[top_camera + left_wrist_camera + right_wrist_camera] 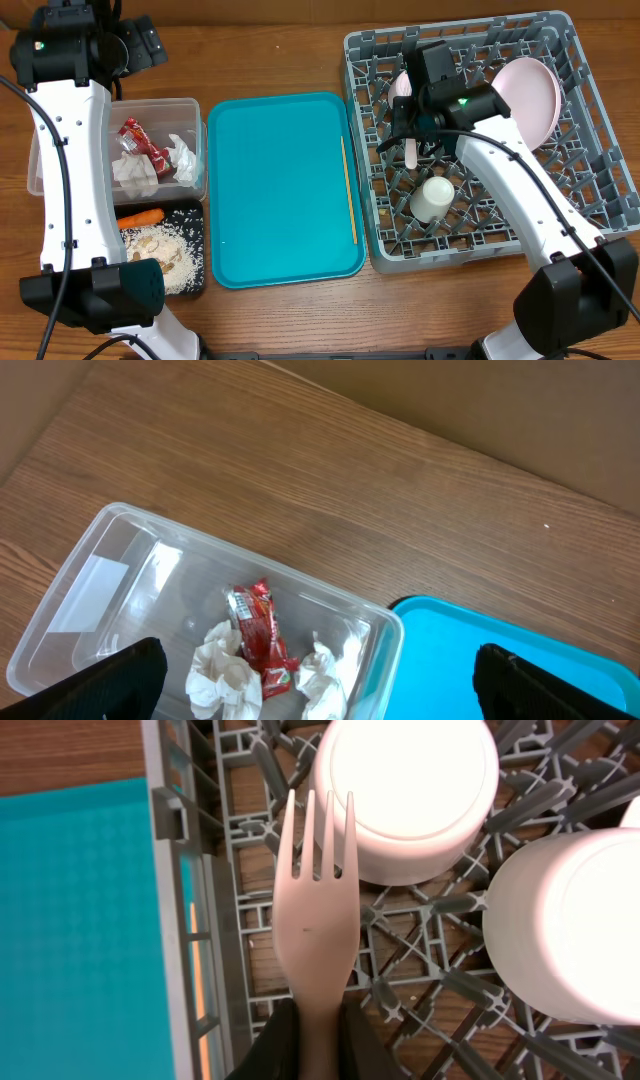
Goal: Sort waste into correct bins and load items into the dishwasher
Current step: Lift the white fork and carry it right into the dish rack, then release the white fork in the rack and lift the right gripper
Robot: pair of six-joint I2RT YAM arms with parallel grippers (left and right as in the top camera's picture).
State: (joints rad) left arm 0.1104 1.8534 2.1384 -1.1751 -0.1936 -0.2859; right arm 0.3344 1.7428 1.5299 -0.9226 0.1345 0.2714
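Red wrapper (262, 640) print unreadable. Right hand (315, 1038) clamps white fork (315, 910), tines out over grey rack (165, 870). Left hand (320, 685) spread wide.

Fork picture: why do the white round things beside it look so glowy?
Right wrist view: bright light washes out the upturned white dishes, so they glow with no surface detail, while the fork is sharp. Overhead view: the light is even, and the plate only looks faintly pink.

Overhead straight down; wrist views close, both catching teal tray (280, 190)
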